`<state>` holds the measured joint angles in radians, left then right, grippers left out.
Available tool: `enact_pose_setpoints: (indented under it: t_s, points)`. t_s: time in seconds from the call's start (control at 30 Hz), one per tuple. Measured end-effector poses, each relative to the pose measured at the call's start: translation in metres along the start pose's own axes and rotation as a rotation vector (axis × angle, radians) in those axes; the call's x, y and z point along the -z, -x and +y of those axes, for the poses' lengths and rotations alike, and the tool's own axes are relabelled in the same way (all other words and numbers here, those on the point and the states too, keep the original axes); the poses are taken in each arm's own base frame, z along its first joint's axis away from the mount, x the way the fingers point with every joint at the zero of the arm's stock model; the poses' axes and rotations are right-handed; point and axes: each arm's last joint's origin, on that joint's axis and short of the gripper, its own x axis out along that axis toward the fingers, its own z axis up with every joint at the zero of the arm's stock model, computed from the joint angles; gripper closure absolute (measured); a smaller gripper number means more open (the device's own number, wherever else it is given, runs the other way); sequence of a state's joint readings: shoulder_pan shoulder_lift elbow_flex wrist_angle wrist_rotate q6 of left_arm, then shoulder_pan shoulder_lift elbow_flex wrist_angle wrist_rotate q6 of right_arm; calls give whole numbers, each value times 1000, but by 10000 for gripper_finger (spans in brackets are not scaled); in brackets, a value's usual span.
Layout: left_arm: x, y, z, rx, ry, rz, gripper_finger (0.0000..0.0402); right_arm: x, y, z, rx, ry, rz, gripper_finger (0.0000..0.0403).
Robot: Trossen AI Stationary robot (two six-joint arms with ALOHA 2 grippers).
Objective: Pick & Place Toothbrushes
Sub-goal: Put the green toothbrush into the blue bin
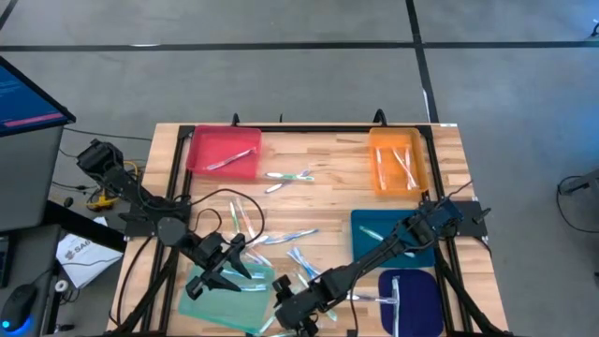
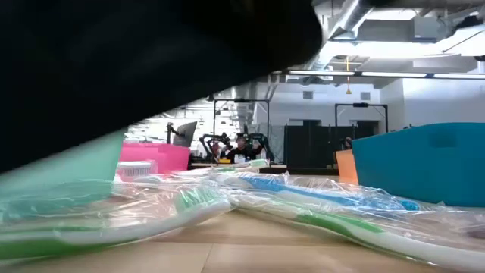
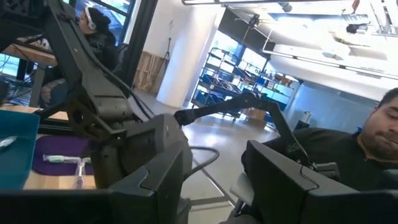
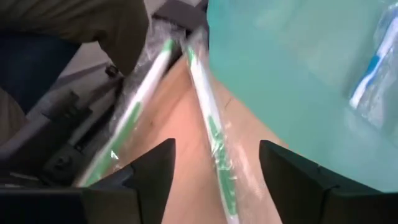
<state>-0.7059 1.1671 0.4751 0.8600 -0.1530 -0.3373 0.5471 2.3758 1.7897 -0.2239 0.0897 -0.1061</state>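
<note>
Toothbrushes wrapped, on table at frame bottom centre. Right gripper above, fingers spread, empty. Left gripper: part open, empty.

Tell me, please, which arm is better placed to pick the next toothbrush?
Probably the right. Its tool is open, low at the front table edge, with a green toothbrush lying between its fingers. The left tool is over the mint tray, with no toothbrush between its fingers.
</note>
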Motion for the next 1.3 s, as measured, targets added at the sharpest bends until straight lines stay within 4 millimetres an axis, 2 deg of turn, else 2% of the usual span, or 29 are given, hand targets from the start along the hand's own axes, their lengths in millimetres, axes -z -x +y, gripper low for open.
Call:
enact_pose_setpoints:
  t_s: [0.17,0.23,0.53,0.7,0.87,0.97,1.1,1.3]
  points:
    - [0,0,0,2,0,-4,234,5,-1,-4,3,-1,34,164]
    - [0,0,0,2,0,-4,234,11,-9,-6,7,-9,52,167]
    - [-1,0,0,3,1,-8,234,22,-21,-14,2,-56,81,205]
    - [-1,0,0,4,-10,-10,234,26,-23,-16,-35,-83,107,258]
    - [-1,0,0,4,-10,-11,234,29,-22,-15,-29,-102,145,346]
    - [-1,0,0,5,-10,-13,234,30,-19,-16,-21,-125,169,388]
    - [-2,0,-1,6,-9,-17,234,27,-11,-19,-3,-175,183,377]
    - [-2,0,-1,6,-9,-17,234,24,13,-23,18,-183,273,392]
